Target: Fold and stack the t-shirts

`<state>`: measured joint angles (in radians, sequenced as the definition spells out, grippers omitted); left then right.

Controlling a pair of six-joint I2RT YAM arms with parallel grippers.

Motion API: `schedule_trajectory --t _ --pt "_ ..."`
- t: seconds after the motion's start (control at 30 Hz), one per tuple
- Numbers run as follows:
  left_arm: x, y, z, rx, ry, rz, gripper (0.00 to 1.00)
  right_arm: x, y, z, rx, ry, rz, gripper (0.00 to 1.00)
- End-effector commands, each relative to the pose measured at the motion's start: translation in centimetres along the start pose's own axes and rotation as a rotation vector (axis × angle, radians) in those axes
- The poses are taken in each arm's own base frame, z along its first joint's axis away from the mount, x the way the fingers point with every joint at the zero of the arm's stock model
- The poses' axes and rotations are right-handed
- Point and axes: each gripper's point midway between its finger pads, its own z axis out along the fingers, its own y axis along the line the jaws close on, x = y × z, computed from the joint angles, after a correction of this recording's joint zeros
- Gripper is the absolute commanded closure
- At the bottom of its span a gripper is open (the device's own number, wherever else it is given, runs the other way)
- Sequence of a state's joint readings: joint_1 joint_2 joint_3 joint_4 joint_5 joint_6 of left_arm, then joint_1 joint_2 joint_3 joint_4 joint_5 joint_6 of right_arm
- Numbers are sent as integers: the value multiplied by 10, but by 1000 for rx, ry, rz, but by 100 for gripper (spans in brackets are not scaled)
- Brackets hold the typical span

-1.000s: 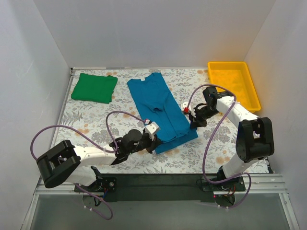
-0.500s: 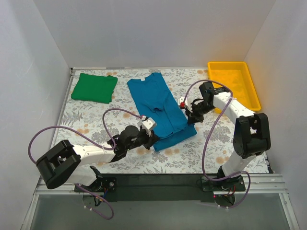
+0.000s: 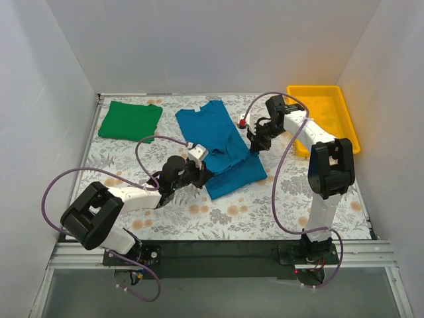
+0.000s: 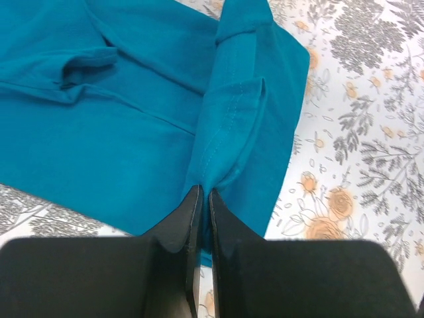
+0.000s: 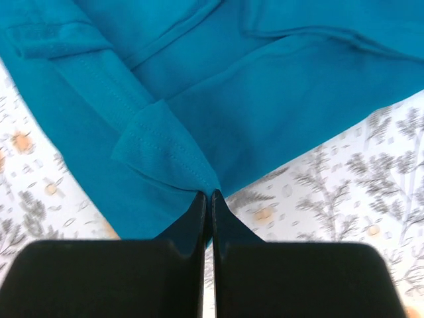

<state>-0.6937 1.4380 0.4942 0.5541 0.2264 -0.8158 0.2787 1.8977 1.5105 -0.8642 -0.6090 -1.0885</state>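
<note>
Over the last second we see that both claws have travelled farther from the arm bases, dragging the near hem of the shirt up over its own body. The left claw point(image 4: 202, 193) has its two black fingers pressed together on a raised fold of the plain teal-blue cloth t-shirt point(image 4: 126, 126), with a stitched hem running away from the tips. The right claw point(image 5: 207, 193) is likewise pinched tight on a small stitched flap of the same shirt, at its other near corner. Ahead of both claws the shirt lies flat, its collar farthest away; a folded sleeve shows ahead and to the left of the left claw. Under the cloth and around each claw lies the white table cover printed with grey and orange flowers point(image 3: 232, 212). Well beyond the left claw, off to its left, we find the bright green cloth t-shirt point(image 3: 130, 121), folded into a flat rectangle and apart from the teal one. On the side of the right claw away from the shirt sits the yellow rectangular plastic tray point(image 3: 324, 119).
</note>
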Motion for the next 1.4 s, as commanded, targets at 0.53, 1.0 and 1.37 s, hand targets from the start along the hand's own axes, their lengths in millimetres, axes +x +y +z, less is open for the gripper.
schedule_trajectory --t 0.53,1.0,1.37 --pt "-44 93 32 -80 -35 -65 100 -56 -97 32 101 -84 114 99" --pt "-46 105 30 -105 -41 -77 100 -61 -111 41 125 -104 139 99" --pt "-45 141 35 -274 -40 -133 62 -63 -128 50 189 -102 220 63"
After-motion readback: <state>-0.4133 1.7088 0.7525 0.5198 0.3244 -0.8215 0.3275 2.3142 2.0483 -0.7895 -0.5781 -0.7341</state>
